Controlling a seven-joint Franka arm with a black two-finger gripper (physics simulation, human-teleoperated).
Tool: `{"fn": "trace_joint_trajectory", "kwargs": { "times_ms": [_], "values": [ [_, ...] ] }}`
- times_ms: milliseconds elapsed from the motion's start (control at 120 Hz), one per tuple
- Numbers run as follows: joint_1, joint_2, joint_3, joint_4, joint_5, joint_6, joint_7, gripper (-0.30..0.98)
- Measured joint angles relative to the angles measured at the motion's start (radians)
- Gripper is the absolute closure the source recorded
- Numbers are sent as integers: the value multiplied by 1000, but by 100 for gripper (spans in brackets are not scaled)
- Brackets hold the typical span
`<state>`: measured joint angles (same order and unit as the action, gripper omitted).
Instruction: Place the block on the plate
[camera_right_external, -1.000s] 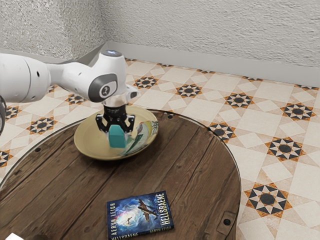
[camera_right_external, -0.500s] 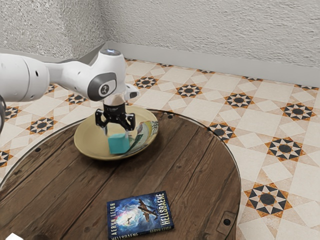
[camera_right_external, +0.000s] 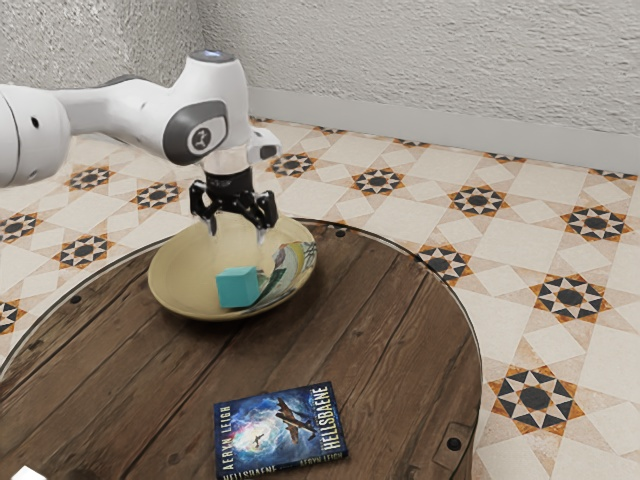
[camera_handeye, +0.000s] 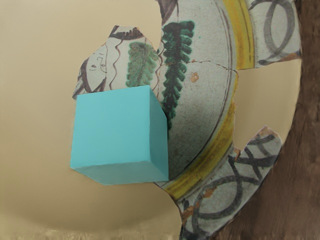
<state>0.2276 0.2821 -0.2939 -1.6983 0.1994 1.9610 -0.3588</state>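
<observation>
My gripper (camera_right_external: 237, 236) is open above the plate, its fingers spread wide with nothing between them. Below it a teal block (camera_right_external: 238, 287) rests on the plate (camera_right_external: 180, 279), which is shallow, round and tan with a painted, patterned part. A gap separates the fingertips from the block. In the wrist view the block (camera_handeye: 112, 131) sits on the plate (camera_handeye: 40, 200), partly over its painted area, with two side faces and one larger face visible.
A blue book (camera_right_external: 281, 432) lies on the round wooden table (camera_right_external: 400, 330), well apart from the plate. Beyond the table are the patterned tile floor (camera_right_external: 520, 260) and a rough grey wall (camera_right_external: 430, 65).
The fingers have parted and let go of the block, which now rests lower, on the plate. My hand has risen away from it.
</observation>
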Motion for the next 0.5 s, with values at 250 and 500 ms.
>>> {"fn": "trace_joint_trajectory", "kwargs": {
  "times_ms": [250,500],
  "values": [
    [-45,-128,105,41,-86,-114,98,0],
    [-125,-231,289,111,-109,-256,197,0]
  ]
}}
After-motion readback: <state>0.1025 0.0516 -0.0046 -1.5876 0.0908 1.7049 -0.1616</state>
